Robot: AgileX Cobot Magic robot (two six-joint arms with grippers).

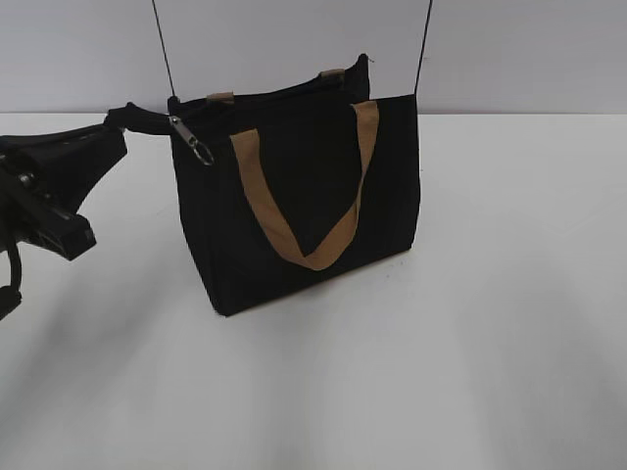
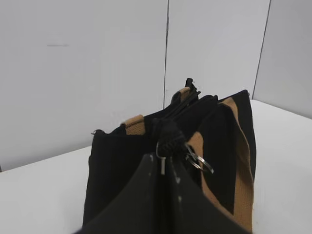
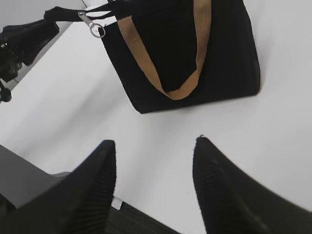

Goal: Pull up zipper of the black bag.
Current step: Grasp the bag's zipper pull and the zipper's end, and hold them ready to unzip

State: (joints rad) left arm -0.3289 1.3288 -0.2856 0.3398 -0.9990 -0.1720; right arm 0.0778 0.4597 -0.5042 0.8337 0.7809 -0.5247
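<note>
The zipper point(image 1: 199, 144) dangles free while the left claw point(image 1: 125, 121) pinches only the black bag's point(image 1: 304, 211) end tab — that fabric may slip, and the right claw point(image 3: 153, 161), gaping empty, steadies nothing.

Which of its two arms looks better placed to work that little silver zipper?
Probably the right gripper: open, free above the table. The left gripper is shut on the black bag's end tab, with the zipper dangling beside it.

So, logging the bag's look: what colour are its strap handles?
Tan-brown strap handles on the black bag, clearest in the exterior view.
</note>
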